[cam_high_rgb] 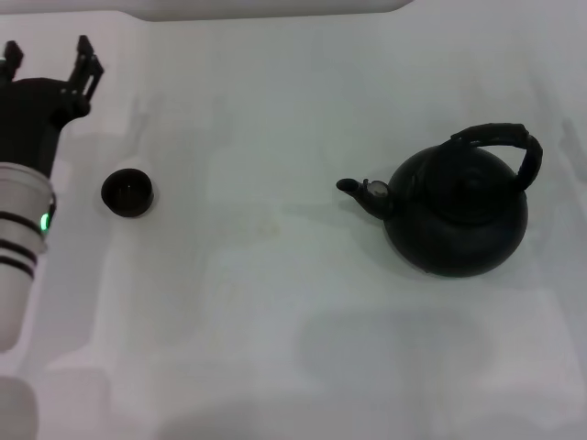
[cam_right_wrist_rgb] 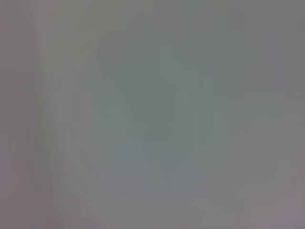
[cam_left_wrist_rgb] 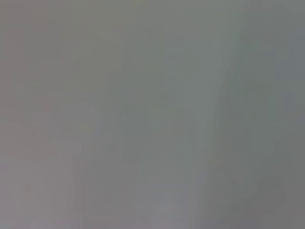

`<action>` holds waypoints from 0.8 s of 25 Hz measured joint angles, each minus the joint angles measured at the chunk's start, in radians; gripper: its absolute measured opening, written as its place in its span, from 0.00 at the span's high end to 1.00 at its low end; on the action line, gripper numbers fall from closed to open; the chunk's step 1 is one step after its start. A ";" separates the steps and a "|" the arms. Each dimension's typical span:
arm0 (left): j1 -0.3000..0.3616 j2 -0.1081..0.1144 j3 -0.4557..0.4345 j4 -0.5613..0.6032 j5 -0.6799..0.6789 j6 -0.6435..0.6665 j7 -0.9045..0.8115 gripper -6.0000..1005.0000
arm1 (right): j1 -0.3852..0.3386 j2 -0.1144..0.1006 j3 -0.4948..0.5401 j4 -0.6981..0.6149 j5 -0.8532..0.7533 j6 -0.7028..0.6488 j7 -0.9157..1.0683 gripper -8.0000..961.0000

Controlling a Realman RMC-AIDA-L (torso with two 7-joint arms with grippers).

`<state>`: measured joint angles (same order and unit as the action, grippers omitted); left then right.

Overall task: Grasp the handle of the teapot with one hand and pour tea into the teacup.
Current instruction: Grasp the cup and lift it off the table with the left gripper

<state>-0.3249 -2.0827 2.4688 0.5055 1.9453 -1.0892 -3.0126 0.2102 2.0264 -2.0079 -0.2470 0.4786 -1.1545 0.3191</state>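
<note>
In the head view the large round black teapot (cam_high_rgb: 457,213) stands upright on the white table at the right, its short spout (cam_high_rgb: 353,189) pointing left. Its ribbed black arched handle (cam_high_rgb: 500,139) spans the top. The small black teacup (cam_high_rgb: 127,192) stands at the left, far from the teapot. My left gripper (cam_high_rgb: 50,57) is at the far left edge, beyond the teacup, fingers spread apart and empty. My right gripper is out of view. Both wrist views show only a plain grey surface.
The white table (cam_high_rgb: 275,302) spreads between the teacup and the teapot. A pale raised edge (cam_high_rgb: 275,9) runs along the back. My left arm's silver forearm (cam_high_rgb: 23,247) with a green light stands at the left edge.
</note>
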 joint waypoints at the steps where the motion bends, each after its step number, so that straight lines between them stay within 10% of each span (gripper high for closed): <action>1: -0.002 0.002 -0.002 0.013 -0.002 0.019 0.000 0.12 | 0.000 0.000 0.001 0.000 0.000 0.000 0.000 0.10; 20: -0.014 0.073 -0.444 0.409 0.067 0.794 0.017 0.12 | 0.002 -0.001 0.006 0.011 0.000 0.001 0.000 0.10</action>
<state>-0.3389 -2.0097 2.0244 0.9140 2.0128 -0.2954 -2.9952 0.2117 2.0251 -2.0017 -0.2362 0.4786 -1.1534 0.3190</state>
